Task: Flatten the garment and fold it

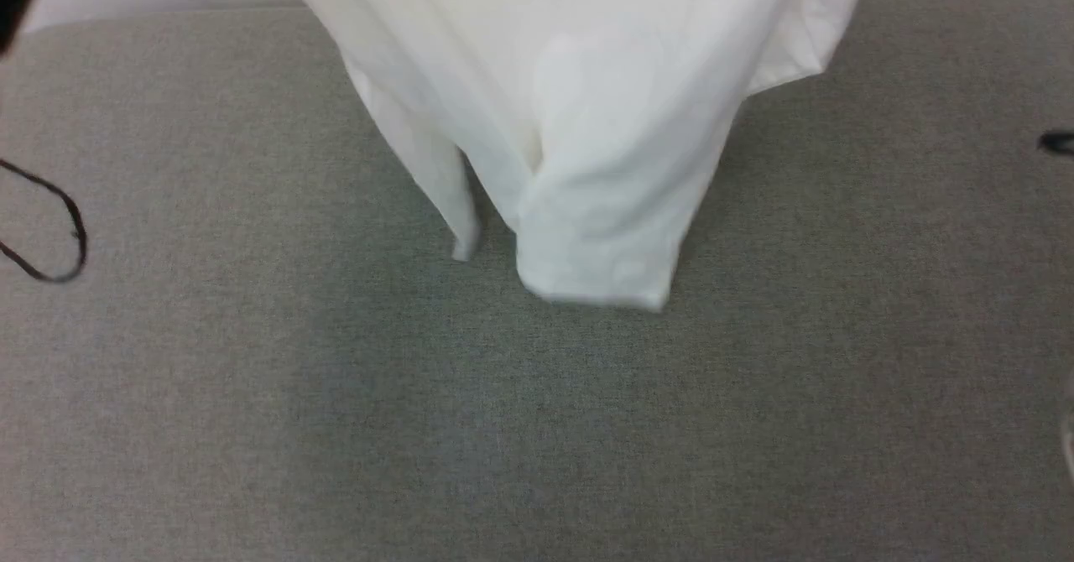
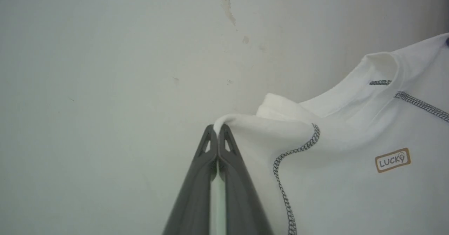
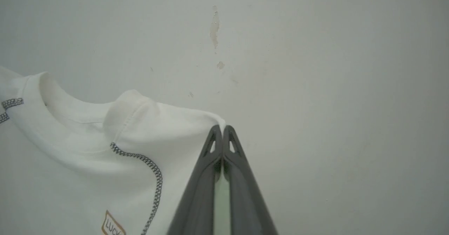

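The garment (image 1: 579, 126), a white shirt, hangs in the air above the grey table, its lower hem and one sleeve dangling near the table's middle. In the left wrist view my left gripper (image 2: 218, 128) is shut on a pinch of the garment (image 2: 336, 158) at one shoulder, beside the grey zigzag seam and the "LUCKY" patch (image 2: 392, 160). My right gripper (image 3: 222, 128) is shut on the garment (image 3: 115, 147) at the other shoulder, with the collar sagging between the two grips.
The grey fabric-covered table (image 1: 336, 419) spreads under the hanging shirt. A thin black cable (image 1: 59, 226) loops at the left edge, and a small dark object (image 1: 1057, 143) lies at the right edge. A pale scuffed wall (image 2: 105, 70) stands behind the grippers.
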Available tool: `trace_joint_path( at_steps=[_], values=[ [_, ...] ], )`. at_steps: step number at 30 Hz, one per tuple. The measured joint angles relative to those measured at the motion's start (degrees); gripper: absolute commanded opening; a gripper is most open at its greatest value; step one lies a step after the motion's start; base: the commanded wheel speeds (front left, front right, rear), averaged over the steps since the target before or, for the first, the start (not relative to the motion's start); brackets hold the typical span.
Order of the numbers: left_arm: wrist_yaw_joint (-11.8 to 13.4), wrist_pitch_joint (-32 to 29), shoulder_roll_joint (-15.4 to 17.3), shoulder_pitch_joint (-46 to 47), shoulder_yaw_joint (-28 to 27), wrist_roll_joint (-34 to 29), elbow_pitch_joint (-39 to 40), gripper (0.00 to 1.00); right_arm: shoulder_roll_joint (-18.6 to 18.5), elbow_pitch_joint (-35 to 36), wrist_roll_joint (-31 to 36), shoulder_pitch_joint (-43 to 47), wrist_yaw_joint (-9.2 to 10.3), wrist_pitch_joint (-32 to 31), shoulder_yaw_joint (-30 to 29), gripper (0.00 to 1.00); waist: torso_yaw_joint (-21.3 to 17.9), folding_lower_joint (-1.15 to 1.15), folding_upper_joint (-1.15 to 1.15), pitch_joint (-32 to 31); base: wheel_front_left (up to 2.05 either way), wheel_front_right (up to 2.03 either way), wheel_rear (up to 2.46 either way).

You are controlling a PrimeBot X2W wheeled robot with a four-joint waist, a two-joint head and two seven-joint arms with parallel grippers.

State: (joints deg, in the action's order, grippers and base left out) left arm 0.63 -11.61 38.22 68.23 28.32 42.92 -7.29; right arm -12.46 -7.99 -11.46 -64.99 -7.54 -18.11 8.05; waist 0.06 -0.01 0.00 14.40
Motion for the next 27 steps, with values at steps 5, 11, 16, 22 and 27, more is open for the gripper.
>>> trace_joint_path(
  at_steps=[5, 11, 16, 22, 27],
  values=[
    [0.52, -1.76, -0.45, 7.21, -0.09, -1.21, -3.61, 0.00, -0.56, -6.10, 2.66, -9.11, 0.00, -0.03, 0.81, 0.00, -0.43, 0.00, 0.00, 0.86, 0.00, 0.00, 0.00],
    [0.52, -0.67, -1.76, 14.91, -0.76, -3.09, -7.46, 0.00, 0.01, -11.90, 5.72, -18.50, -0.01, -1.02, 1.41, 0.00, -0.51, 0.02, 0.00, 4.79, 0.00, 0.00, 0.00],
    [0.52, 3.80, -3.11, 21.86, -2.12, -4.98, -9.66, 0.00, 1.21, -15.75, 10.13, -26.88, -0.01, 0.08, 0.88, 0.00, -0.63, 0.02, 0.00, 10.04, 0.00, 0.00, 0.00],
    [0.75, 9.49, -4.61, 29.48, -2.99, -7.84, -12.67, 0.00, 2.14, -20.81, 16.16, -35.08, -0.02, 3.24, 0.82, 0.00, -0.84, 0.03, 0.00, 17.19, 0.00, 0.00, 0.00],
    [0.69, 12.59, -5.58, 33.00, -2.79, -9.28, -15.63, 0.00, 2.76, -24.49, 19.61, -38.51, -0.02, 6.11, 0.22, 0.00, -1.27, 0.04, 0.00, 22.40, 0.00, 0.00, 0.00]
  ],
)
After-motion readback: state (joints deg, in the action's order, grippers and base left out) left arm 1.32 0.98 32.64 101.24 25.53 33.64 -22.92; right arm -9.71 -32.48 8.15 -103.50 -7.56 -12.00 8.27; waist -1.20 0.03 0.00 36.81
